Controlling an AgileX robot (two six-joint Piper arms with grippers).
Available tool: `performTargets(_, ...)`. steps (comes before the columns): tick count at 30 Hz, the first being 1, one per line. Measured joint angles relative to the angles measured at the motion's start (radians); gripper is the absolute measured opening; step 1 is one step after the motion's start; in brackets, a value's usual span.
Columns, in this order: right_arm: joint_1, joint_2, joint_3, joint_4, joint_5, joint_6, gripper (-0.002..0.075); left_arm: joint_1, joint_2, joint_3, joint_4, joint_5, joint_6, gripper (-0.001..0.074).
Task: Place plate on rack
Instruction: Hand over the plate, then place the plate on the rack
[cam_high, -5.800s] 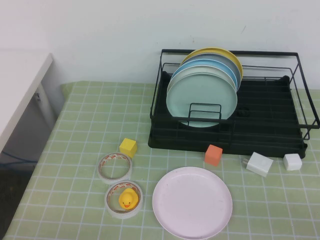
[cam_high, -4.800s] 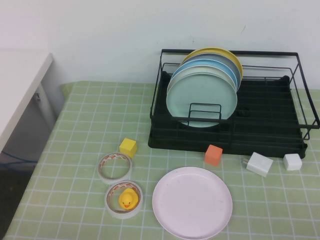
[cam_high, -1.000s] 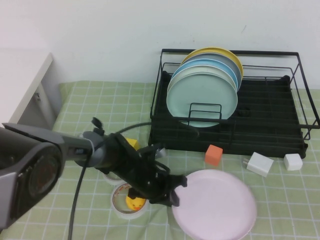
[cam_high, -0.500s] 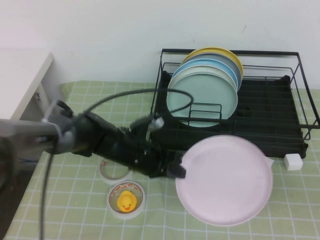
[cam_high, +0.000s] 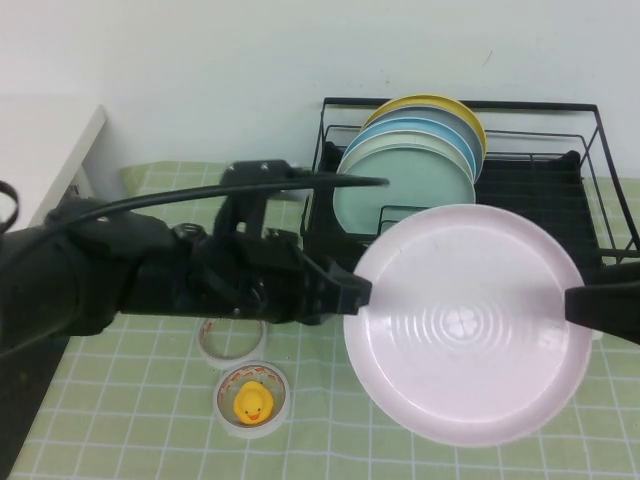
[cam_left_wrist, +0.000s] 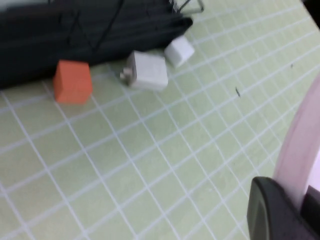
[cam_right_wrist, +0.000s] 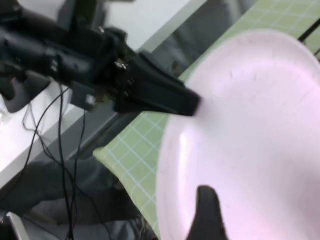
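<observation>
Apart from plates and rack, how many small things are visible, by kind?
Rolls of tape: 2
Yellow rubber duck: 1
Orange cube: 1
White blocks: 2
Total: 6
Left gripper holds the pale pink plate, left rim; right gripper at right rim.

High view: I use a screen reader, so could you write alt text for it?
The left gripper holds a round pale pink plate lifted above the green checked tablecloth, while the right gripper meets its opposite rim. Behind stands a black wire rack of plates.
</observation>
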Motion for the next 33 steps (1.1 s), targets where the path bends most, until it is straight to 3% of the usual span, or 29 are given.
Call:
performTargets(8,0.064,0.178,-0.015,0.056,0.014,-0.159,0.043,0.0,-0.026,0.004,-0.078,-0.016,0.028,0.0004)
performTargets(12,0.164,0.231,-0.015,0.075,-0.011,-0.228,0.0344,0.0,-0.026,0.004,-0.117,-0.021,0.045,0.0004)
performTargets(16,0.223,0.252,-0.015,0.121,-0.1,-0.244,0.0193,0.004,-0.028,0.008,-0.099,-0.052,0.061,0.0008)
performTargets(21,0.229,0.263,-0.015,0.193,-0.19,-0.312,0.0146,0.006,-0.028,0.008,-0.064,-0.036,0.076,0.002)
performTargets(24,0.231,0.264,-0.015,0.215,-0.195,-0.379,0.0144,0.006,-0.028,0.008,-0.03,-0.017,0.072,0.0106)
performTargets(30,0.238,0.264,-0.043,0.248,-0.199,-0.466,0.0143,0.048,-0.03,0.006,0.045,0.105,-0.004,0.046)
performTargets(33,0.239,0.264,-0.095,0.173,-0.267,-0.475,0.0142,0.098,-0.042,0.006,0.067,0.163,-0.03,0.0534)
